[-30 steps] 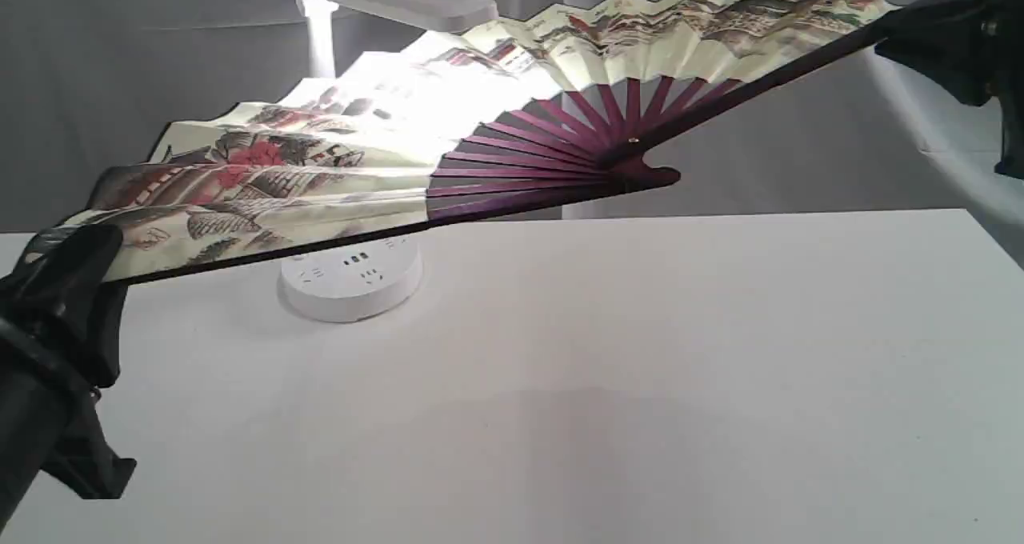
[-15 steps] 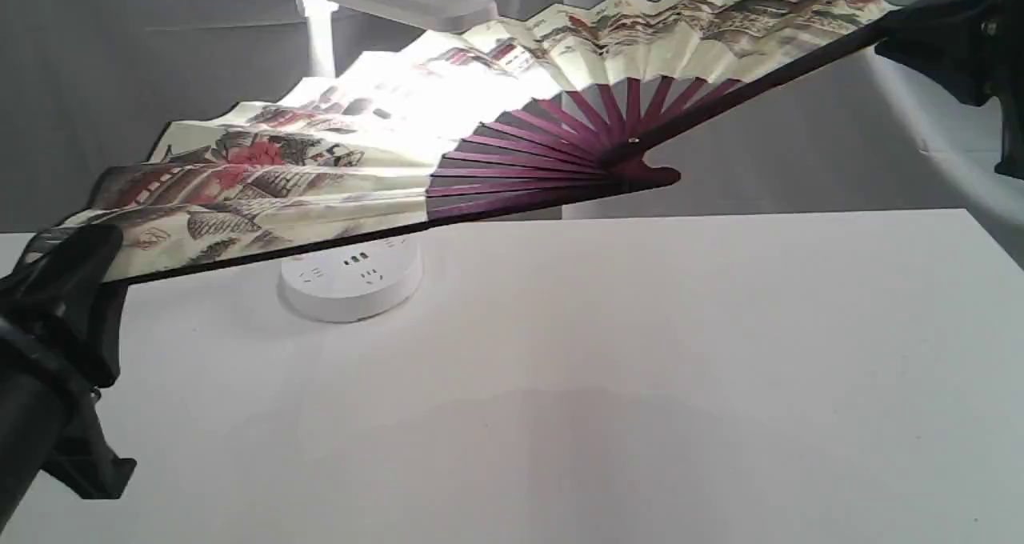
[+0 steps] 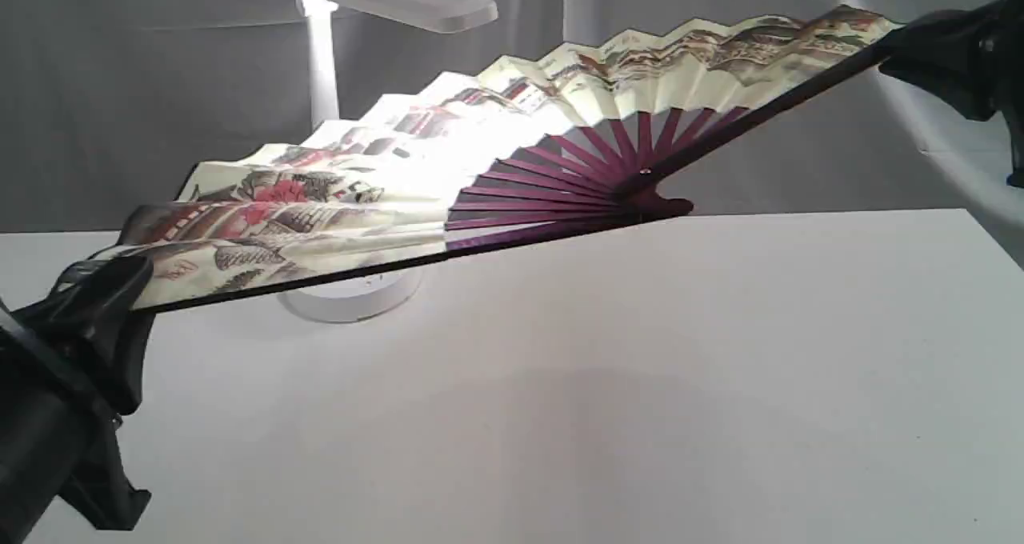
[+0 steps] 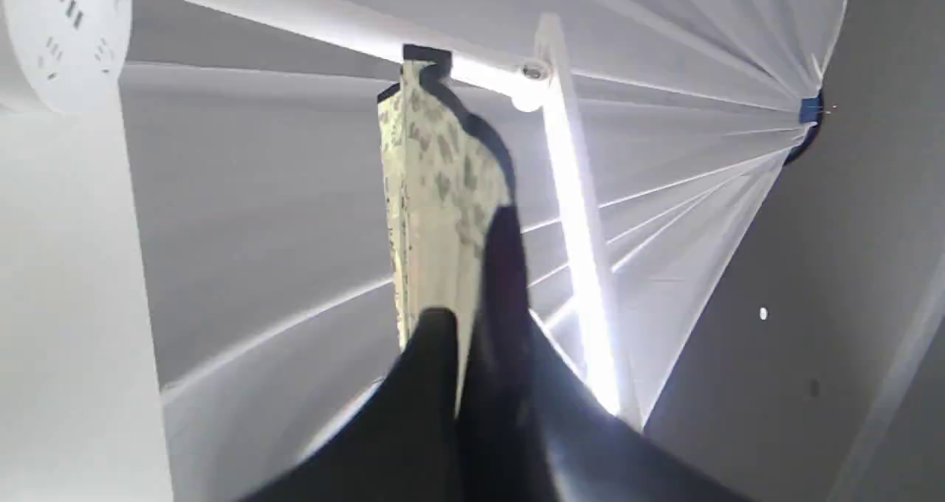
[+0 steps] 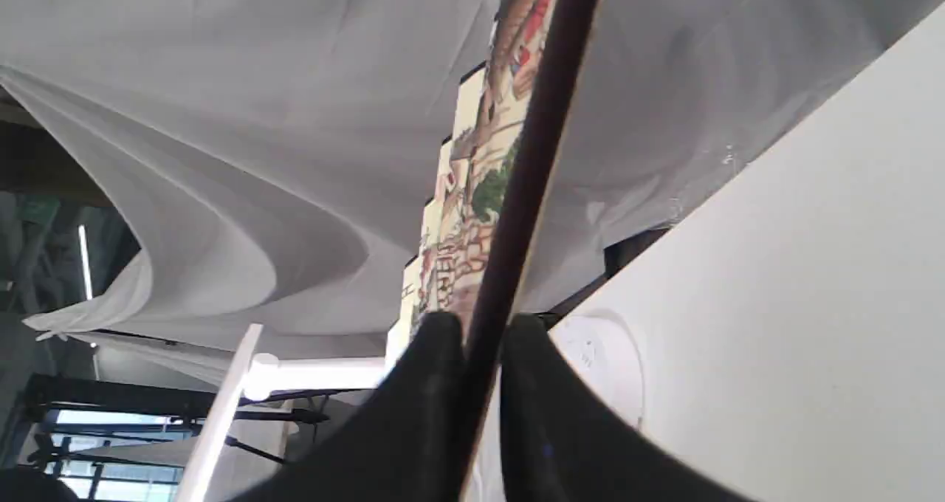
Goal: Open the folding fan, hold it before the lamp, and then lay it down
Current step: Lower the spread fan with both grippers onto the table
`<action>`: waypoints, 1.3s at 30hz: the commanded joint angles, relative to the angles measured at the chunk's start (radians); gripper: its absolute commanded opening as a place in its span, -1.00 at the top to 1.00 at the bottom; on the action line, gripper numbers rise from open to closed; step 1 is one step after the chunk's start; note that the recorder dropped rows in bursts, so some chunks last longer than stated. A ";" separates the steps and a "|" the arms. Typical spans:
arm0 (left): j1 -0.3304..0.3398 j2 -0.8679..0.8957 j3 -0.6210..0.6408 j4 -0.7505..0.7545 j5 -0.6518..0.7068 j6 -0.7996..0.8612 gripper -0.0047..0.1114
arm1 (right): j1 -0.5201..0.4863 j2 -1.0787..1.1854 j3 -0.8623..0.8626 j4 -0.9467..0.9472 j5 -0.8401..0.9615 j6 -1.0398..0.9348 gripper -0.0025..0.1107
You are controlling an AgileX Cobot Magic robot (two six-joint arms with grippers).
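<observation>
Cream folding fan (image 3: 320, 208) spread, end guards clamped in left fingers (image 3: 96, 288), right fingers (image 3: 936, 40)

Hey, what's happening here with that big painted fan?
Two robot arms hold an opened fan between them. The left arm has its jaws shut on one end guard, the right arm on the other. The fan is spread wide and tilted, low at the left and high at the right, in front of a lit lamp. It hangs over the table and is not laid down yet.
</observation>
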 commanded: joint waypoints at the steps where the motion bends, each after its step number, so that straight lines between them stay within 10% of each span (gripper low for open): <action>1: 0.002 -0.009 -0.002 -0.044 -0.044 -0.017 0.92 | -0.008 -0.004 0.000 -0.064 -0.086 -0.015 0.96; 39: 0.047 0.394 -0.198 0.038 0.022 -0.020 0.92 | -0.068 0.199 0.000 -0.123 -0.228 0.005 0.96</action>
